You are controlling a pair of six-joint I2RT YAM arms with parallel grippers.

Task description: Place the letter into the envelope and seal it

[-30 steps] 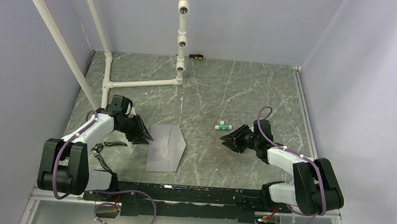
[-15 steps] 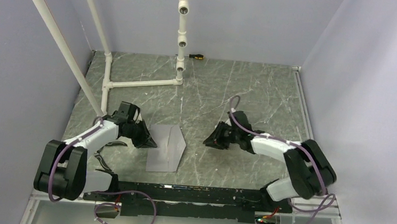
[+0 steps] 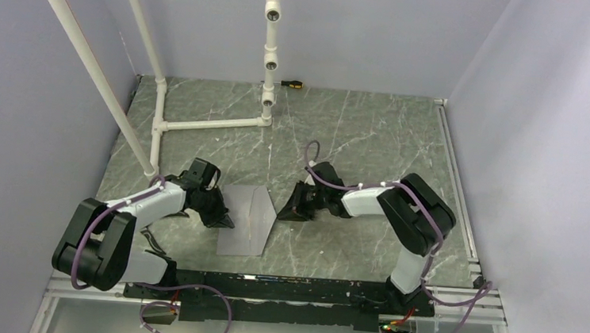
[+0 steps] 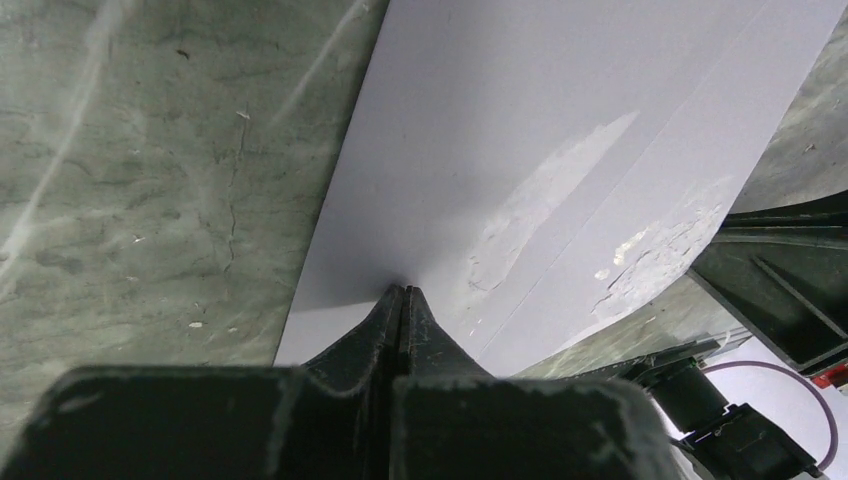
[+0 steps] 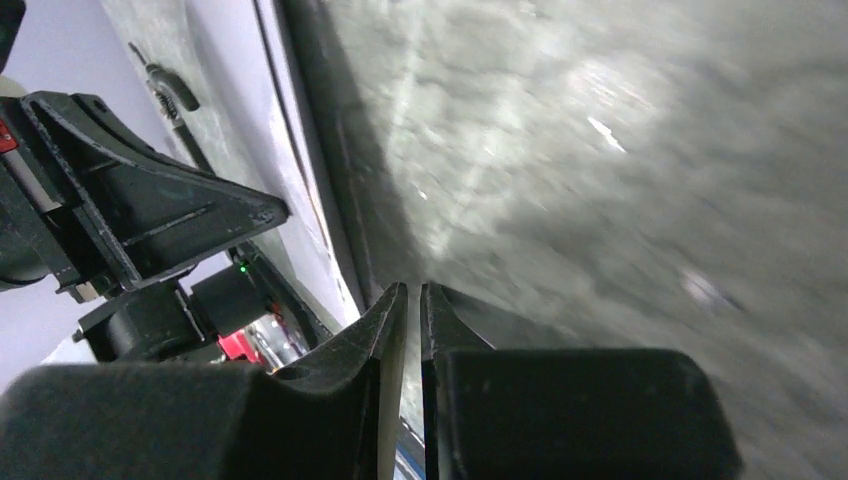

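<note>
Fingers of the left gripper (image 3: 227, 222) and right gripper (image 3: 280, 215) flank the grey envelope (image 3: 245, 228), flat on the table (image 3: 373, 141); left-wrist view, tips pressed together on its paper; right-wrist view, a thin slit apart, hold unclear.

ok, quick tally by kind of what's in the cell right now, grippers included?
envelope: 1
screwdriver: 1
white pipe frame: 1
grippers: 2, the left gripper and the right gripper
Total: 5
</note>
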